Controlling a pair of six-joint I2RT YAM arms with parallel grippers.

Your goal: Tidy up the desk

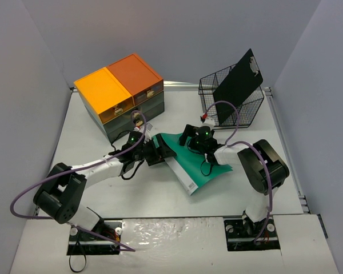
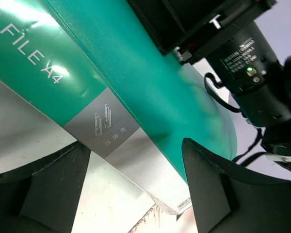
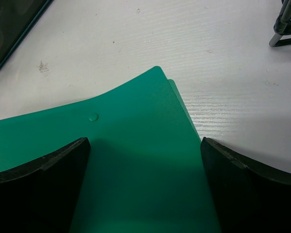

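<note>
- The desk fills the top view. On it a green folder lies loose near the centre, so we judge the tidying unfinished.
- Seemingly already in place: a drawer chest at 11 o'clock and a wire basket at 1 o'clock, with a black clipboard standing in the basket.
- Left to do, as we read it: the folder needs a home. The basket looks the likely spot, but that is our guess.
- The left gripper is at the folder's 9 o'clock end. Its fingers are spread wide with the folder's edge running between them, and we see no pinch.
- The right gripper is over the folder's 12 o'clock corner. Its fingers are even wider apart above the sheet, clasping nothing.
- Writing: the left wrist view shows white "FILE A4" on the green cover, with a cut-off letter before it.
- Below that, a grey label carries a small logo and three Chinese characters, which look like 双强夹.
- A barcode sits at the folder's corner, too small to read.
- Tiny print on the black housing behind the folder is illegible.
</note>
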